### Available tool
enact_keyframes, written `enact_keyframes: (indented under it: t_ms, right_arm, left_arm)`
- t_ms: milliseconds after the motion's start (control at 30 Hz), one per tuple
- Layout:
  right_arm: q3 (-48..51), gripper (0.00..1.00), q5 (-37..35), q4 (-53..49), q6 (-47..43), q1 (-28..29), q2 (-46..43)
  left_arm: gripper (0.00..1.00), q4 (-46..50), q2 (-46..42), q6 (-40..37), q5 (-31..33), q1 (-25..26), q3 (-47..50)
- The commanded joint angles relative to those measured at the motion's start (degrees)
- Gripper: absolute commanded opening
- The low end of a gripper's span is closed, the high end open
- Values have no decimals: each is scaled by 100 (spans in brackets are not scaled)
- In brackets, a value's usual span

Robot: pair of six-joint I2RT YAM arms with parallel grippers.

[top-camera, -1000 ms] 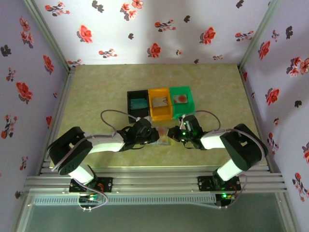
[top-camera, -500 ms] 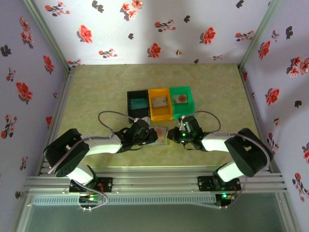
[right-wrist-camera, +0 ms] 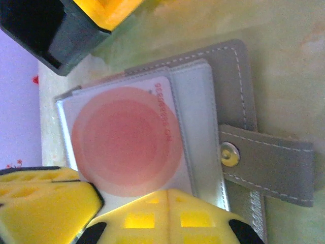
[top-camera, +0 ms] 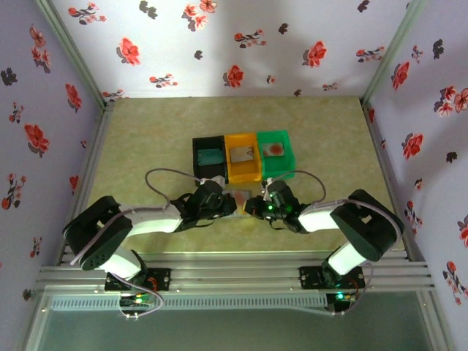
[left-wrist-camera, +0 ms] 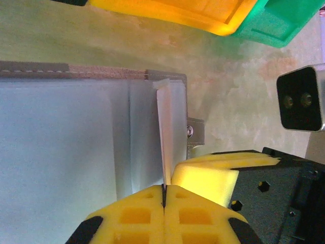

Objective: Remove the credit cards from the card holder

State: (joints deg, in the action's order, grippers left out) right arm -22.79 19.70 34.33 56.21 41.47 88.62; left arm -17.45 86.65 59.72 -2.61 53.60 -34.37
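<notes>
Partly covering the credit card, right end effector is shut and empty; left end effector pinches a card holder sleeve.

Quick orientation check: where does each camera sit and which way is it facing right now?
Top external: above and behind, looking down; both arms show, left gripper and right gripper meeting at the card holder.
Left wrist: low over the card holder, facing the orange bin; own jaws shut on a thin leaf.
Right wrist: close above the credit card; own jaws shut.
Shared: each wrist view catches the other arm's yellow finger.
</notes>
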Motion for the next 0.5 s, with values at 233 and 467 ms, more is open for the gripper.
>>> enact_keyframes:
  t_ms: [233, 467]
  right_arm:
    - [-295, 7, -731, 9, 37, 356, -353]
    - [-30, 4, -920, 612, 370, 391, 336]
  left_arm:
    - [0, -328, 149, 83, -187, 1, 42]
    - [0, -355, 94, 105, -171, -15, 103]
